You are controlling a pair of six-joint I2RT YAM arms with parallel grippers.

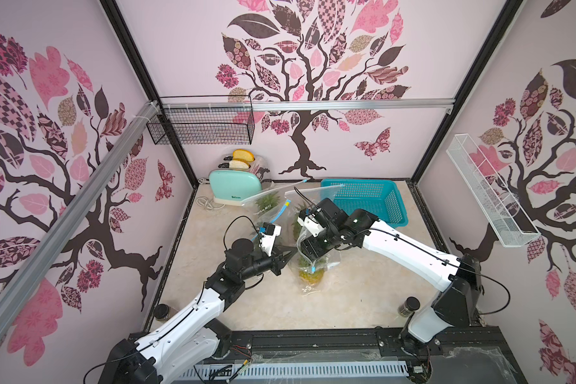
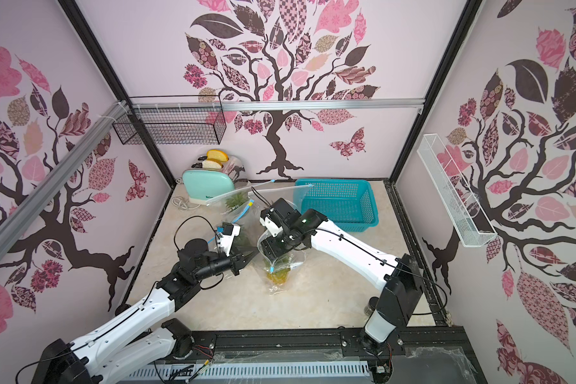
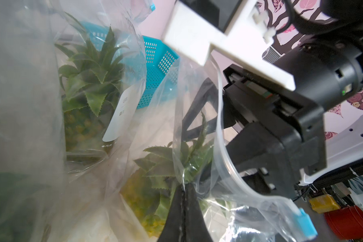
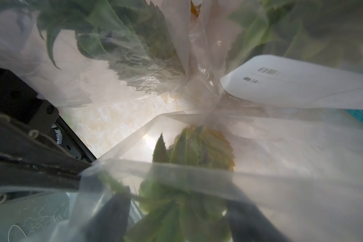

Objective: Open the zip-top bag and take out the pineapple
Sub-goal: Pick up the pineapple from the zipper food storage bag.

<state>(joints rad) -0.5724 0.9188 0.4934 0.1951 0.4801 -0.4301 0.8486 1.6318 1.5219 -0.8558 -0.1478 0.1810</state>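
The opening step looks done and the taking-out is judged to be in hand. The zip-top bag [image 1: 328,262] stands near the middle of the tabletop [image 1: 353,299], and in the left wrist view its zip band [image 3: 224,165] is seen parted into a wide loop, with the blue slider [image 3: 306,225] run to the end. The left hand [image 1: 287,256] is closed on a fold of the bag's film at the 9 o'clock side of the mouth, so that the mouth is held up. The right hand [image 4: 176,211] is lowered into the mouth from the 3 o'clock side; in the right wrist view its jaws are seen spread, one on each side of the leaves, with nothing gripped. Whether film lies between the fingers [image 4: 109,218] and the leaves cannot be told. The pineapple [image 1: 310,274] is inside the bag, upright, with its yellow-green body low against the tabletop and its toothed green crown toward the mouth. The next move is thought to call for the right jaws to be closed on the crown or upper body, clear of loose film, and for a straight lift while the bag is held back by the left hand. A second bag [image 1: 266,202] with another pineapple leans at 11 o'clock by the toaster [image 1: 235,188], and a blue basket [image 1: 393,202] sits at 1 o'clock.
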